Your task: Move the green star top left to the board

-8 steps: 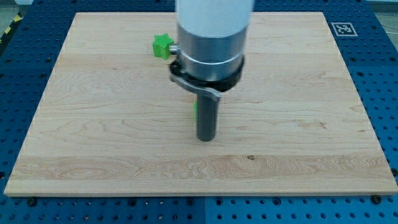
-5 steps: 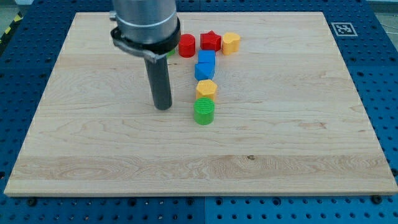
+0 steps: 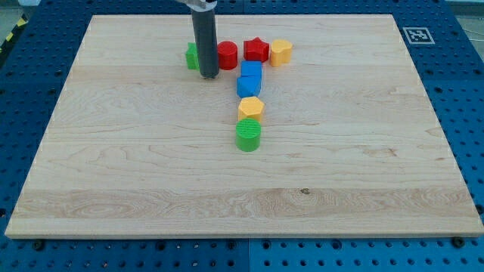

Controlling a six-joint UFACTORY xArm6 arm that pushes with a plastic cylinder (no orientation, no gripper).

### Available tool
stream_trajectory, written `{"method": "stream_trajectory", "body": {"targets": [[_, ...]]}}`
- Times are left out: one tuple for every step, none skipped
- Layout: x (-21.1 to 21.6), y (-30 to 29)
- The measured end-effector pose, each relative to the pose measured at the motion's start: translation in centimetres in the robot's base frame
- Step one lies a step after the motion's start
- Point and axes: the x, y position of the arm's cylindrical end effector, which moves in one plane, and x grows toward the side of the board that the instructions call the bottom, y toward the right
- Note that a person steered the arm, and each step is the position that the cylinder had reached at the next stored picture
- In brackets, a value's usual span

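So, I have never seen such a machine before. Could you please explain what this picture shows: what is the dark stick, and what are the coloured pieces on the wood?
The dark stick is a rod on the end of a robot arm. It holds nothing; it only pushes. My tip rests on a wooden board, seen by one camera from the front and above. My tip sits between the green star, partly hidden behind the rod, and a red cylinder. Rightward come a red star and a yellow block. Below them stand two blue blocks, a yellow block and a green cylinder.
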Motion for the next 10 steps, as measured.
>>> {"method": "stream_trajectory", "body": {"targets": [[-1.8,-0.6],[-3.2,-1.8],[-5.4,-2.5],[-7.7,-3.8],[-8.1,-6.7],[-7.6,-8.6],[-6.6,-9.1],[-5.2,-10.0],[-3.8,-11.4],[-3.9,-14.4]]}}
